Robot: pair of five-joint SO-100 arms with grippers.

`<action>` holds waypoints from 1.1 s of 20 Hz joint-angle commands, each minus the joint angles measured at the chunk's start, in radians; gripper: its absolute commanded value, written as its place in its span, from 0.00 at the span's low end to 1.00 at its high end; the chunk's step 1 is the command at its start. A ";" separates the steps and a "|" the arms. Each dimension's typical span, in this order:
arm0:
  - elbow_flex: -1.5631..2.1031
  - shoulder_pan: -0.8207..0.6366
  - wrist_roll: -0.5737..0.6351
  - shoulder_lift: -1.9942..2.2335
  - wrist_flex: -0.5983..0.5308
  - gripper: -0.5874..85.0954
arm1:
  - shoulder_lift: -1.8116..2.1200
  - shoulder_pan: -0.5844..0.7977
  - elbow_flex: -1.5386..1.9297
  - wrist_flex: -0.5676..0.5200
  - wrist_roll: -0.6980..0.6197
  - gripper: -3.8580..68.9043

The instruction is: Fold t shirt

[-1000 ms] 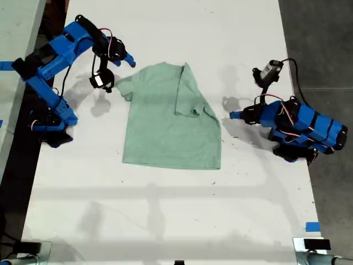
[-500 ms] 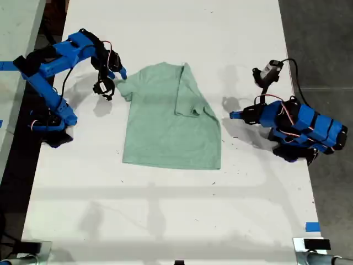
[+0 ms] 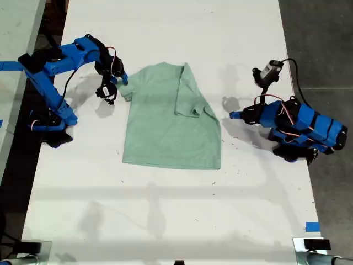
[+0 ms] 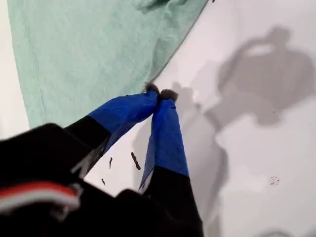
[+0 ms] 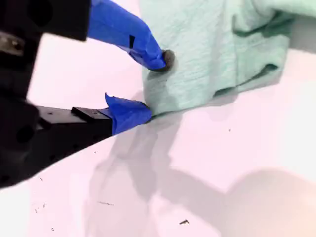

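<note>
The pale mint-green t shirt [image 3: 165, 127] lies flat on the white table [image 3: 165, 215], with the sleeve on the exterior view's right folded inward over the body. My second gripper [image 3: 122, 80] is at the sleeve on the exterior view's left. In the second wrist view it [image 5: 155, 85] is open, one fingertip [image 5: 165, 59] over the t shirt [image 5: 212, 44] and the other at the sleeve's edge. My first gripper [image 3: 234, 115] stays low on the exterior view's right, just off the t shirt's side edge. It [image 4: 160, 94] is shut on nothing, beside the t shirt [image 4: 89, 49].
A small camera on a stalk [image 3: 270, 70] stands above the first arm. Blue tape [image 3: 312, 226] marks the table near the exterior view's lower right corner. Dark floor [image 3: 325, 44] borders the table on that view's right.
My second gripper has come down and moved in toward the sleeve, from above the table to the sleeve's edge. The first arm and the t shirt have not moved.
</note>
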 commanded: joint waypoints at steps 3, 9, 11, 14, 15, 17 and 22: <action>0.040 0.020 -0.011 -0.051 -0.080 0.00 | 0.015 0.000 0.041 0.000 -0.012 0.07; -0.109 0.032 -0.038 -0.012 0.086 0.00 | 0.015 0.002 0.041 0.002 -0.014 0.07; -0.273 0.057 -0.040 -0.018 0.210 0.00 | 0.015 0.002 0.041 0.002 -0.014 0.07; -0.592 0.121 -0.049 -0.084 0.385 0.00 | 0.015 0.003 0.041 0.002 -0.012 0.07; -0.689 0.161 -0.046 -0.112 0.410 0.00 | 0.015 0.003 0.041 0.002 -0.012 0.07; -0.824 0.255 -0.048 -0.173 0.431 0.00 | 0.015 0.003 0.041 0.002 -0.012 0.07; -0.925 0.523 0.034 -0.328 0.302 0.00 | 0.015 0.003 0.041 0.002 -0.014 0.07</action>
